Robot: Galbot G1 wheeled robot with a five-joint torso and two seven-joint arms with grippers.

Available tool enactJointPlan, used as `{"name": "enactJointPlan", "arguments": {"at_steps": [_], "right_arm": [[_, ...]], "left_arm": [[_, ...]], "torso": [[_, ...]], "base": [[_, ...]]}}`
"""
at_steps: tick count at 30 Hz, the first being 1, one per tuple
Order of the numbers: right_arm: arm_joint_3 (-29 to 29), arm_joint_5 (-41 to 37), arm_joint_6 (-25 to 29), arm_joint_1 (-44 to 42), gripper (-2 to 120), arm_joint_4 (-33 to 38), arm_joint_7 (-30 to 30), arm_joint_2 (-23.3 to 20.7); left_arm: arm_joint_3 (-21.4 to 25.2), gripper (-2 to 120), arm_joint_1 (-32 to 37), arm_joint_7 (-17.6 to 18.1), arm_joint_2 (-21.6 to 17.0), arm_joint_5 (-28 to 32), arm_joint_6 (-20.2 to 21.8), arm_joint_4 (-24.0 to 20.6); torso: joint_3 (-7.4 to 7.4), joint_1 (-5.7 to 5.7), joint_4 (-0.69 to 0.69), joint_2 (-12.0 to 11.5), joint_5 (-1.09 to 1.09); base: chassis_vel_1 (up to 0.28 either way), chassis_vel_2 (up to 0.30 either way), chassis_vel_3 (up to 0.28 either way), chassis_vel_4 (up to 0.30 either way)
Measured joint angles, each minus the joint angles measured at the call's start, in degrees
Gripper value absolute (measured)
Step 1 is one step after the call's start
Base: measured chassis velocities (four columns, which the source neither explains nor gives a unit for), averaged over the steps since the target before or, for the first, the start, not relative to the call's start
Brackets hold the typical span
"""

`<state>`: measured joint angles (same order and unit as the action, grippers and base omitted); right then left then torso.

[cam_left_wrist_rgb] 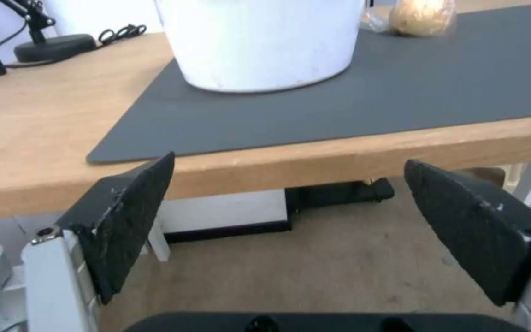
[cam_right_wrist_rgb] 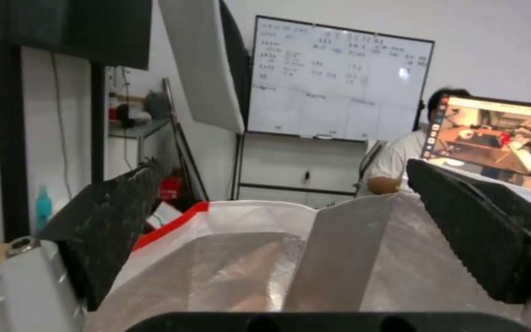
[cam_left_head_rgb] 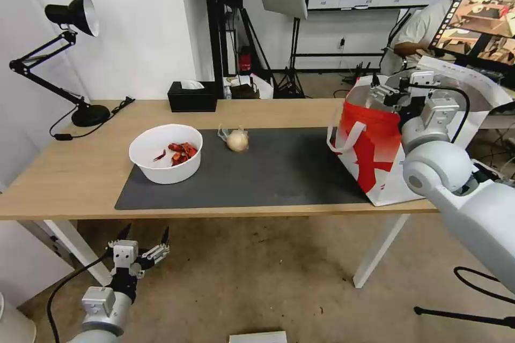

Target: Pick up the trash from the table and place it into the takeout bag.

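A white round bowl (cam_left_head_rgb: 166, 163) with red food scraps (cam_left_head_rgb: 181, 153) stands at the left end of the dark mat (cam_left_head_rgb: 279, 171) on the table (cam_left_head_rgb: 70, 171). A small knotted clear bag with a beige lump (cam_left_head_rgb: 236, 140) lies behind it, to its right. The takeout bag (cam_left_head_rgb: 370, 155) stands at the table's right end. My right gripper (cam_left_head_rgb: 382, 91) hovers over its mouth, open and empty, and the right wrist view (cam_right_wrist_rgb: 281, 168) looks onto the foil lining (cam_right_wrist_rgb: 247, 272). My left gripper (cam_left_head_rgb: 147, 229) hangs open in front of the table's front edge, facing the bowl (cam_left_wrist_rgb: 259, 41).
A black tissue box (cam_left_head_rgb: 192, 95) sits at the table's back edge. A black desk lamp (cam_left_head_rgb: 80, 64) with its cord stands at the back left corner. A white table leg (cam_left_head_rgb: 378, 246) stands below the bag. A person sits at a monitor (cam_left_head_rgb: 483, 16) behind.
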<state>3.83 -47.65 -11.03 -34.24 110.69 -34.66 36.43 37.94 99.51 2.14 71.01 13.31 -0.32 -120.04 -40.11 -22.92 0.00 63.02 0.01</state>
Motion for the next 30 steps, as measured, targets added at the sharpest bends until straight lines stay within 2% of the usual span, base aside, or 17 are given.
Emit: {"name": "enactJointPlan", "arguments": {"at_steps": [4, 9, 12, 13, 14, 16, 20, 24, 25, 27, 28, 30], "right_arm": [[2.8, -3.3, 4.7, -3.9, 100, 3.4, 6.0, -1.1], [5.7, -5.2, 7.1, -9.6, 100, 6.8, 10.6, -2.0], [12.1, -5.8, 11.2, -22.5, 100, 13.7, 19.5, -2.7], [12.1, -5.8, 11.2, -22.5, 100, 13.7, 19.5, -2.7], [13.3, -5.6, 12.6, -25.7, 100, 14.9, 21.5, -2.4], [15.6, -4.8, 14.9, -31.0, 100, 16.3, 23.9, -2.3], [18.3, -2.6, 16.9, -37.1, 100, 17.1, 25.5, -1.7], [23.3, 4.9, 20.4, -50.2, 100, 18.1, 27.4, 4.4], [23.3, 4.9, 20.4, -50.2, 100, 18.1, 27.4, 4.4], [24.0, 9.2, 22.2, -56.6, 100, 17.8, 28.3, 8.6], [24.0, 9.2, 22.2, -56.6, 100, 17.8, 28.3, 8.6], [24.1, 12.2, 23.3, -59.6, 100, 17.2, 28.9, 11.6]], "left_arm": [[-0.4, 100, -0.2, 0.0, 0.2, 0.0, 0.0, 0.0], [-0.9, 100, -0.3, 0.0, 0.5, -0.3, 0.0, 0.1], [-1.8, 100, -0.6, 0.1, 0.7, -0.9, 0.1, 0.0], [-1.8, 100, -0.6, 0.1, 0.7, -0.9, 0.1, 0.0], [-1.9, 100, -0.8, 0.2, 0.7, -0.9, 0.1, 0.1], [-2.2, 100, -0.9, 0.2, 0.7, -0.8, 0.1, 0.3], [-2.4, 100, -1.0, 0.2, 0.7, -0.7, 0.0, 0.5], [-2.5, 100, -0.9, 0.2, 0.9, -0.7, -0.1, 0.7], [-2.5, 100, -0.9, 0.2, 0.9, -0.7, -0.1, 0.7], [-2.5, 100, -0.6, 0.2, 1.0, -0.6, -0.4, 0.7], [-2.5, 100, -0.6, 0.2, 1.0, -0.6, -0.4, 0.7], [-2.6, 100, -0.3, 0.2, 1.0, -0.6, -0.8, 0.9]], "torso": [[0.00, 0.00, 0.01, 0.0, -0.01], [0.00, 0.00, 0.00, 0.0, -0.02], [0.01, 0.01, 0.00, 0.0, -0.03], [0.01, 0.01, 0.00, 0.0, -0.03], [0.01, 0.00, -0.01, 0.0, 0.02], [0.01, 0.00, 0.01, 0.0, -0.03], [0.00, 0.00, 0.00, 0.0, 0.00], [0.01, 0.00, 0.01, 0.0, -0.01], [0.01, 0.00, 0.01, 0.0, -0.01], [0.00, 0.00, -0.01, 0.0, 0.00], [0.00, 0.00, -0.01, 0.0, 0.00], [0.01, 0.01, 0.00, 0.0, -0.01]], "base": [[0.000, 0.000, 0.000, 0.000], [0.000, 0.000, 0.000, 0.000], [0.000, 0.000, 0.000, 0.000], [0.000, 0.000, 0.000, 0.000], [0.000, 0.000, 0.000, 0.000], [0.000, 0.000, 0.000, 0.000], [0.000, 0.000, 0.000, 0.000], [0.000, 0.000, 0.000, 0.000], [0.000, 0.000, 0.000, 0.000], [0.000, 0.000, 0.000, 0.000], [0.000, 0.000, 0.000, 0.000], [0.000, 0.000, 0.000, 0.000]]}}
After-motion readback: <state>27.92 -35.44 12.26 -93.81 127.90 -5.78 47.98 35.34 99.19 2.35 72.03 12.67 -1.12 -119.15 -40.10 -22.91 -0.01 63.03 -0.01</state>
